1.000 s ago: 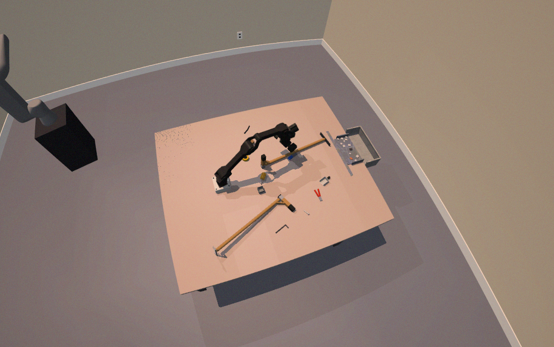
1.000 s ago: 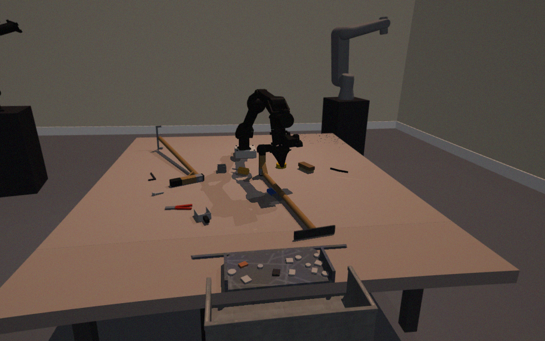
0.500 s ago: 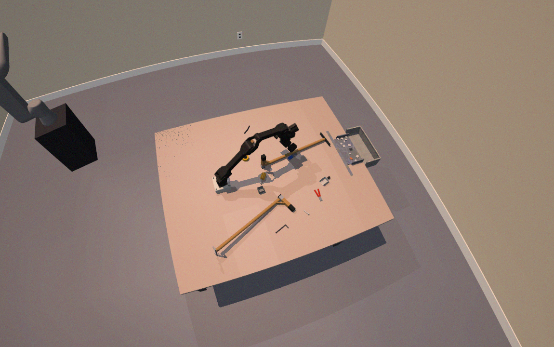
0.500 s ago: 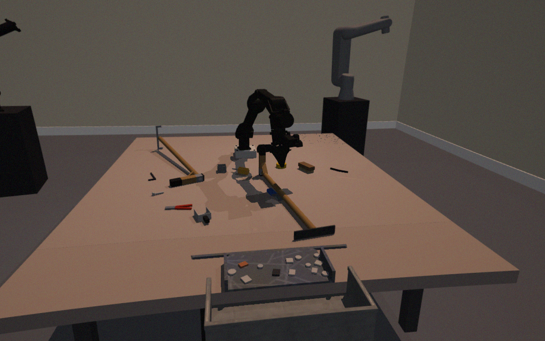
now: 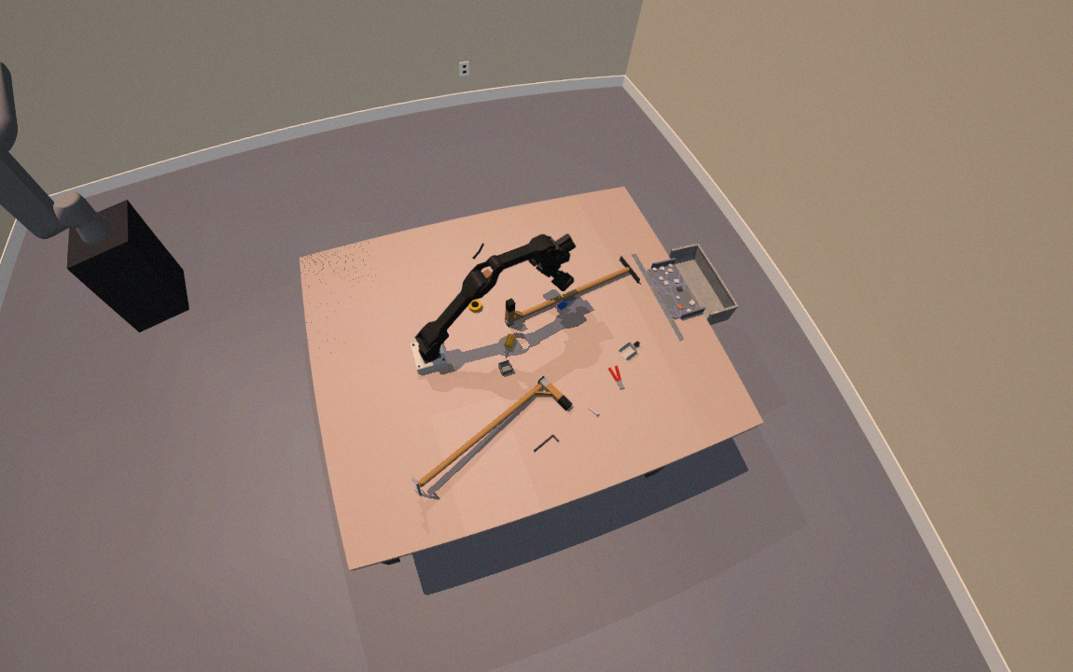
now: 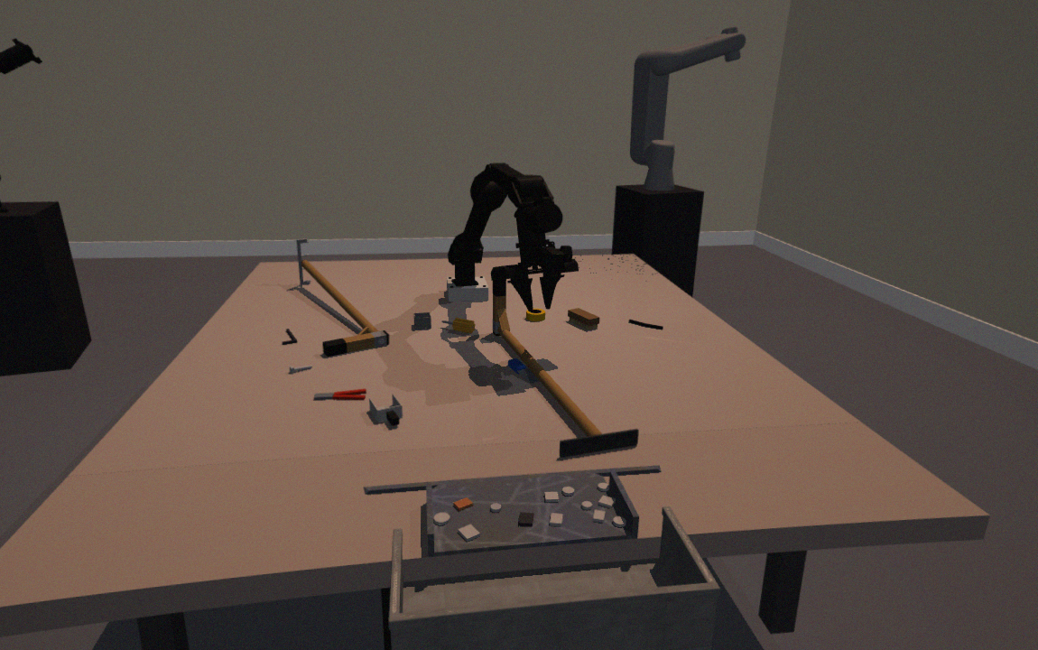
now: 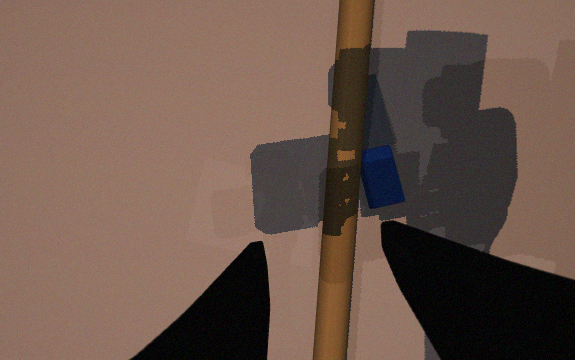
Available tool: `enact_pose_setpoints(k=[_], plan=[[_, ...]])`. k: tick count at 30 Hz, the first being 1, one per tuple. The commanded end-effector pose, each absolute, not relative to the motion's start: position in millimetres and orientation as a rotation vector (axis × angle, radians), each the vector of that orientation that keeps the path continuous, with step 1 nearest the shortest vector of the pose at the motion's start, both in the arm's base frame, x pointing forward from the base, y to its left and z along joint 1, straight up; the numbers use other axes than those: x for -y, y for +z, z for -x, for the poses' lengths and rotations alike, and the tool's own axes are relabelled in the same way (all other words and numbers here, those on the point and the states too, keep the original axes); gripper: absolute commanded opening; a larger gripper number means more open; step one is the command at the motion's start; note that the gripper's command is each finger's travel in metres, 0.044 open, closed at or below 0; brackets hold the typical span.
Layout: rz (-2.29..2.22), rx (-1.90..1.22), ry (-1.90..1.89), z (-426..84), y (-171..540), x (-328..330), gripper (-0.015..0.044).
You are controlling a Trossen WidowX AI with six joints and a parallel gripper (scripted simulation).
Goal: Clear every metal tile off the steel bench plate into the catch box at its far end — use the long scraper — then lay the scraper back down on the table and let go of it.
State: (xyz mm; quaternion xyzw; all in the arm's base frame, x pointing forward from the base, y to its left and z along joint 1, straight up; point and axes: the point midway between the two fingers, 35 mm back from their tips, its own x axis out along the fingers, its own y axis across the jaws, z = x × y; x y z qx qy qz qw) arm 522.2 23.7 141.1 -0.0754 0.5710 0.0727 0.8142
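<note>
The long scraper lies on the table, its black blade facing the steel plate and its raised black-tipped grip nearer the arm's base. My gripper is open and empty, above the wooden shaft; in the wrist view the shaft runs between the fingertips, nearer the right one. The steel plate bears several pale tiles, an orange tile and a dark tile. The catch box stands past the plate at the table's edge. Part of its inside is hidden in the exterior view.
A blue block lies right beside the shaft. A second long-handled tool, red pliers, a grey bracket, a yellow ring and a brown block lie around.
</note>
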Motion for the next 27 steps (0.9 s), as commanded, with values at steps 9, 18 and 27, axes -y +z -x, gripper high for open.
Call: enact_pose_setpoints(k=[9,18,27], plan=[[0.194,-1.122,0.104,-509,184,-32,0.044],[0.212,-1.049,0.07,-496,214,-38,0.044],[0.225,-0.975,0.036,-480,243,-42,0.044]])
